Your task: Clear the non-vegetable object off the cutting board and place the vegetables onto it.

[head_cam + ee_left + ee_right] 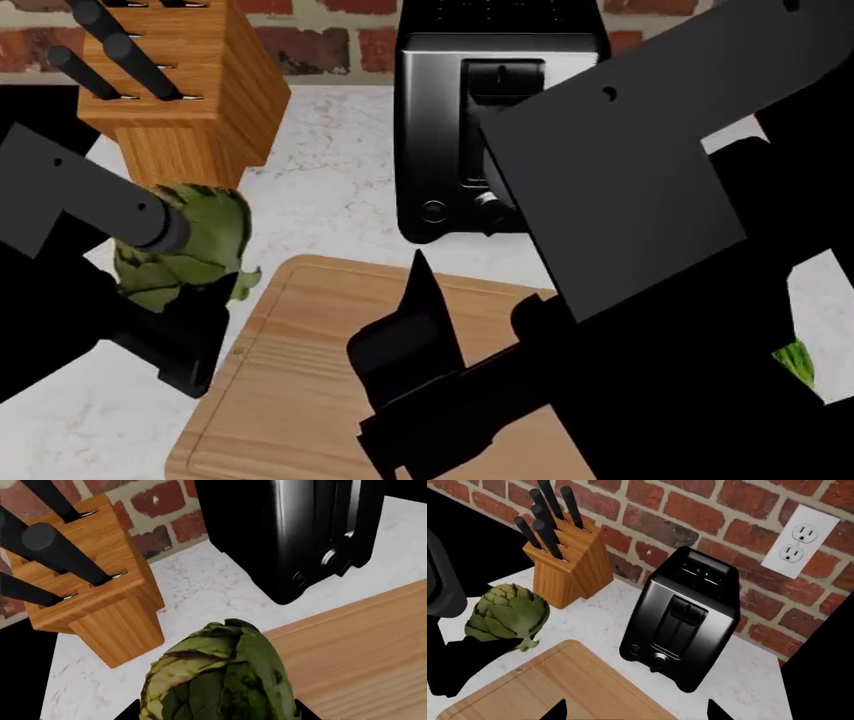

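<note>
Here the left gripper point(174, 300) held the artichoke point(187, 245) at frame left, just off the cutting board point(307, 350) edge; board lay rightward. Right gripper point(414, 400) jaws: open and empty.

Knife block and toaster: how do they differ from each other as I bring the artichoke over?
The knife block is light grained wood; the toaster is glossy black. The block holds several black-handled knives angled out of its slots; the toaster's top slots look empty, with a lever and knob on its front. The block stands nearer the held artichoke; the toaster stands behind the cutting board. Both stand on the white counter against the brick wall.
</note>
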